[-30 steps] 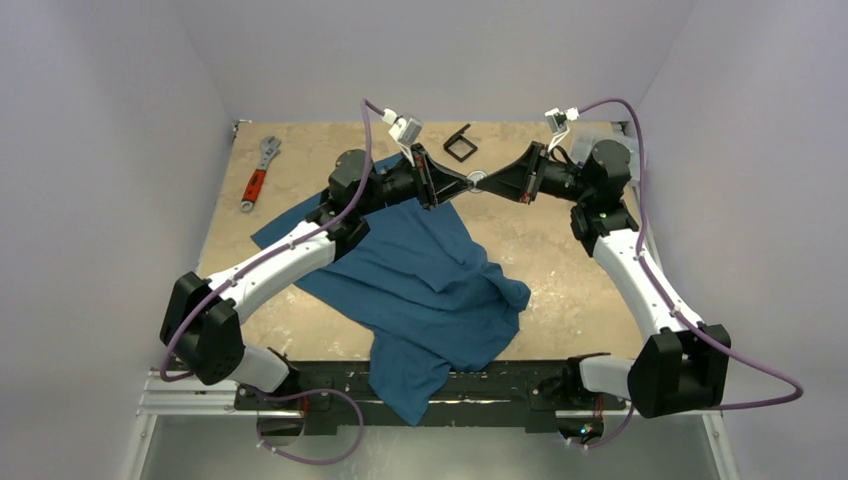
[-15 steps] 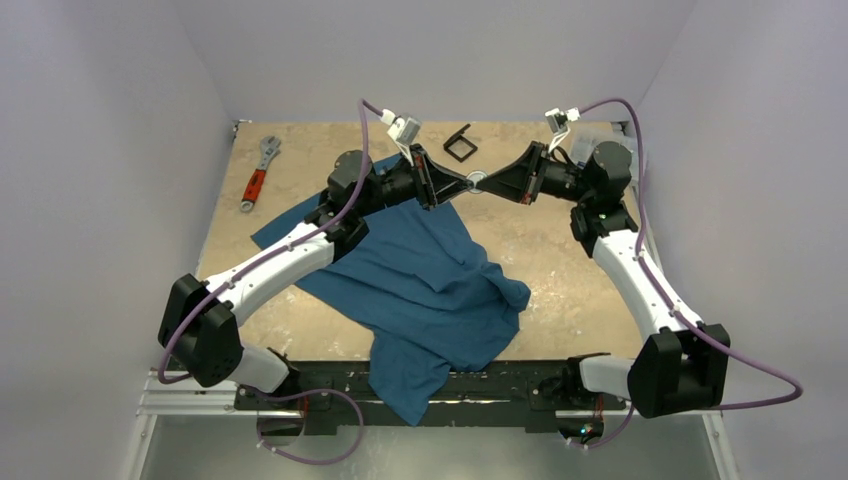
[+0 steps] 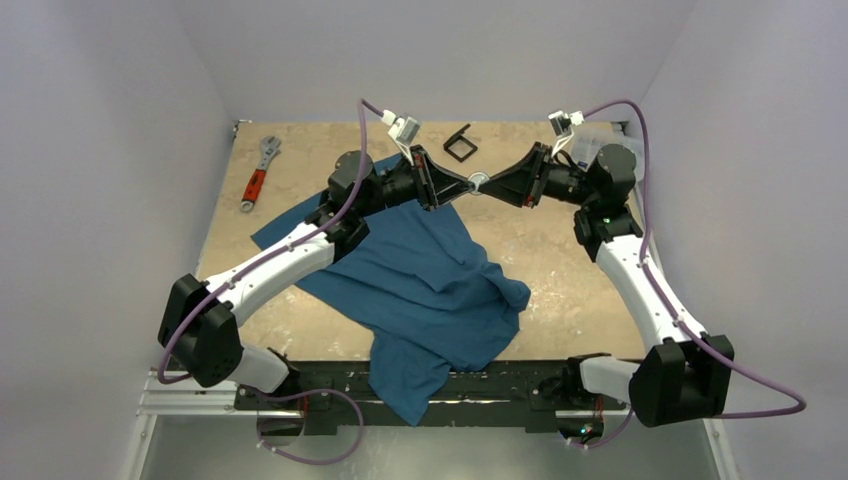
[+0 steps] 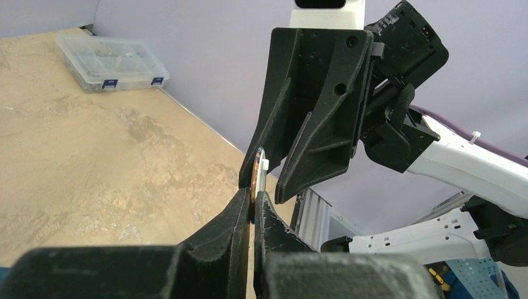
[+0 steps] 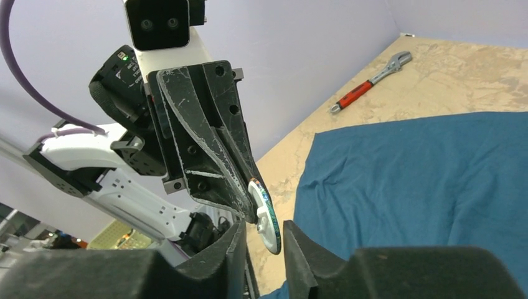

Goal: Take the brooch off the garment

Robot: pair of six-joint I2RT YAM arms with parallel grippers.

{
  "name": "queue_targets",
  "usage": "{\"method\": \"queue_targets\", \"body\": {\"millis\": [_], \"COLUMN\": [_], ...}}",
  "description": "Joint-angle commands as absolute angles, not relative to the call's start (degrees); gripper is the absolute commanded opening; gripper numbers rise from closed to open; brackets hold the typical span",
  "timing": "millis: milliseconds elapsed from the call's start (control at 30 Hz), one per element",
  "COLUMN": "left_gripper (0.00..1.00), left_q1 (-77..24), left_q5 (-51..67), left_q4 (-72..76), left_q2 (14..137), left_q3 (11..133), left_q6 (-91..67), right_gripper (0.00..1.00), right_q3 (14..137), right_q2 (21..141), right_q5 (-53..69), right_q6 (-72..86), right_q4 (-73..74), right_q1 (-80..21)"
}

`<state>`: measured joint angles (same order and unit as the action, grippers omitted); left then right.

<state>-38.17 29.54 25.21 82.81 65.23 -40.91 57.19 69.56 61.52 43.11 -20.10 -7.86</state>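
Pinching the brooch [image 5: 264, 215] edge-on in the closed left gripper [image 4: 252, 208], right gripper [image 5: 260, 233] jaws standing apart around it, judging it light, stiff, slippery, best gripped across its faces.

No text, label, brand, number or sign can be read in any view.

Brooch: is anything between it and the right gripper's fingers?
Nothing visible. The brooch is pinched in the shut left gripper, held up clear of the garment. The right gripper has its fingers slightly apart on either side of the disc.
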Motion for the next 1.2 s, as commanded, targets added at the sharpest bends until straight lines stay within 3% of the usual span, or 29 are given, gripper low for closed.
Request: {"method": "queue_targets", "body": {"millis": [0, 133, 367, 567, 700, 900, 1167], "left_gripper": [0.0, 0.0, 0.0, 0.0, 0.0, 0.0, 0.0], "left_q1": [-38.0, -38.0, -37.9, -38.3, -38.8, -42.7, -48.3], "left_q5": [30.1, 31.0, 31.8, 31.6, 32.4, 33.6, 26.8], "left_q4": [26.8, 26.1, 24.7, 18.7, 16.5, 10.8, 19.2], "left_q2": [82.3, 82.7, 82.3, 78.7, 75.4, 69.8, 68.2], "left_q3": [67.1, 67.7, 68.4, 68.3, 66.7, 60.9, 52.0], "left_q6": [-39.7, -38.3, -32.6, -10.9, 8.4, 44.9, 77.5], "right_gripper": [0.37, 0.56, 0.63, 0.67, 0.81, 0.82, 0.75], "right_q3": [58.2, 59.6, 62.0, 70.9, 77.7, 84.4, 82.3], "right_q2": [67.7, 67.1, 66.3, 69.3, 70.8, 73.1, 72.0], "right_q5": [62.3, 63.2, 61.8, 61.5, 61.3, 59.7, 62.3], "right_q6": [39.2, 34.9, 32.3, 18.2, 4.5, -9.3, -6.1], "right_q4": [-18.6, -13.9, -8.0, 13.7, 28.9, 45.8, 46.5], "right_q1": [-7.5, -7.5, -7.3, -4.2, -3.3, -3.3, -3.3]}}
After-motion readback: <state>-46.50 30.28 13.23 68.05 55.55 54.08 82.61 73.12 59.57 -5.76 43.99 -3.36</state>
